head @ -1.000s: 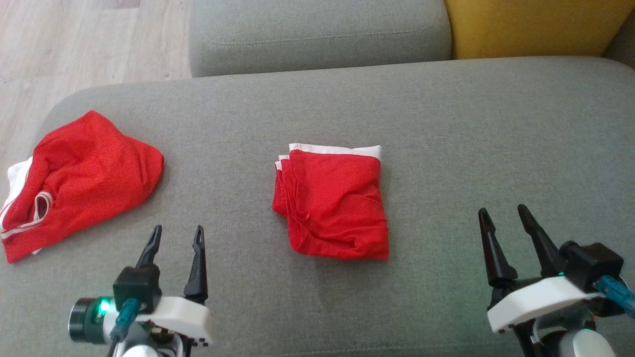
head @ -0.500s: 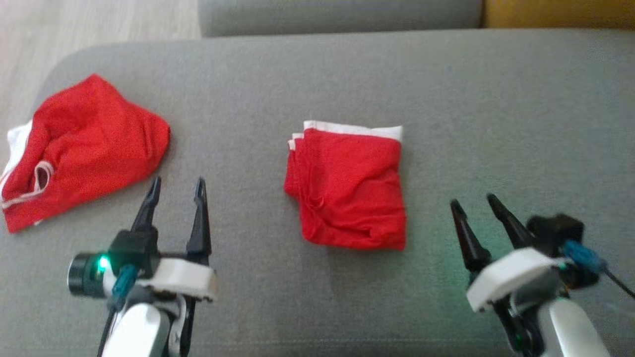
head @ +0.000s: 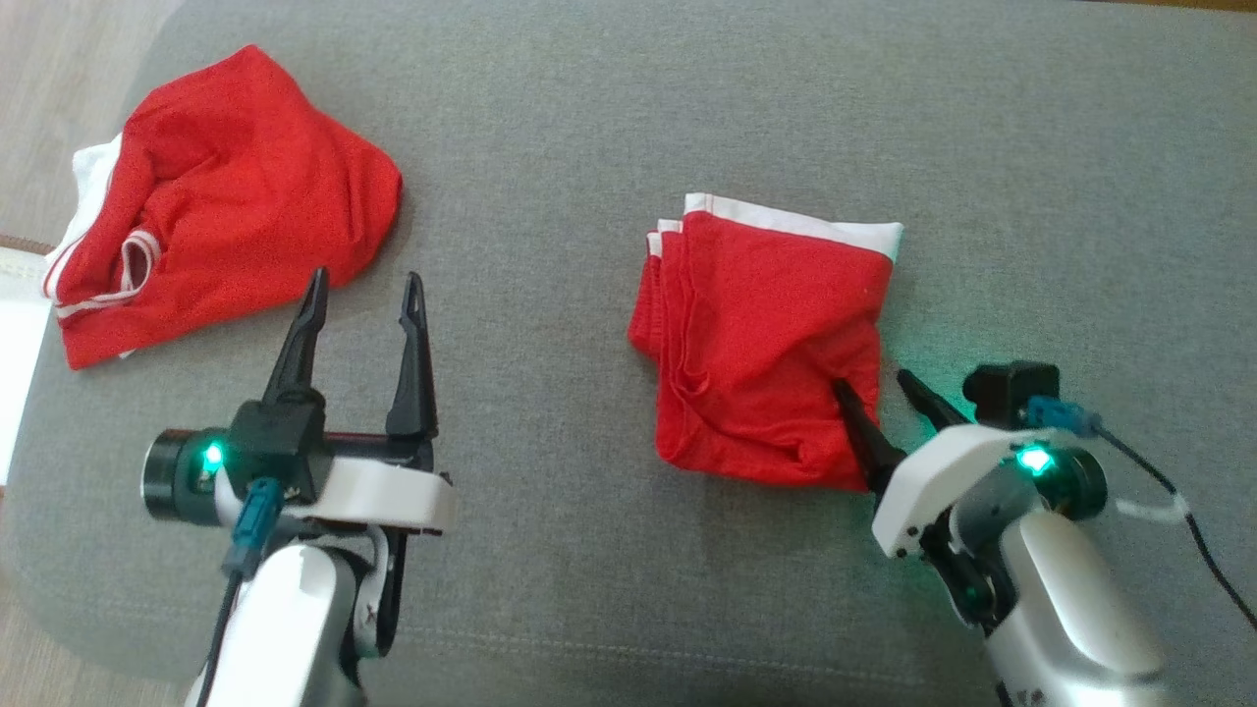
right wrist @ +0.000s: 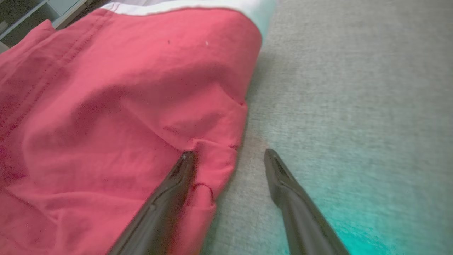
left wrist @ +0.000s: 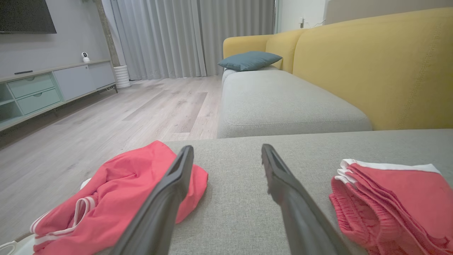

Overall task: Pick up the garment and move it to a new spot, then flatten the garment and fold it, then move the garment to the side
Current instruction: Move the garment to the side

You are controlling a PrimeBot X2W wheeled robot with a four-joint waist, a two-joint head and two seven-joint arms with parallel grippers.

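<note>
A folded red garment (head: 766,334) with a white waistband lies in the middle of the grey sofa seat (head: 589,147). My right gripper (head: 872,383) is open at its lower right corner. One finger rests on the red cloth and the other on the bare cushion, so the garment's right edge (right wrist: 124,88) runs between the jaws of the right gripper (right wrist: 229,153). A second, crumpled red garment (head: 226,196) lies at the far left. My left gripper (head: 364,285) stands open and empty just right of it, over bare cushion (left wrist: 227,148).
The seat's left edge drops to wooden floor (head: 59,59). In the left wrist view another grey seat cushion (left wrist: 283,106), a yellow backrest (left wrist: 371,63) and a blue pillow (left wrist: 249,60) lie ahead, with a low cabinet (left wrist: 42,88) across the room.
The head camera has tilted down and shifted. My right gripper moved forward and left until it straddles the folded garment's right edge. The left gripper edged forward, staying open.
</note>
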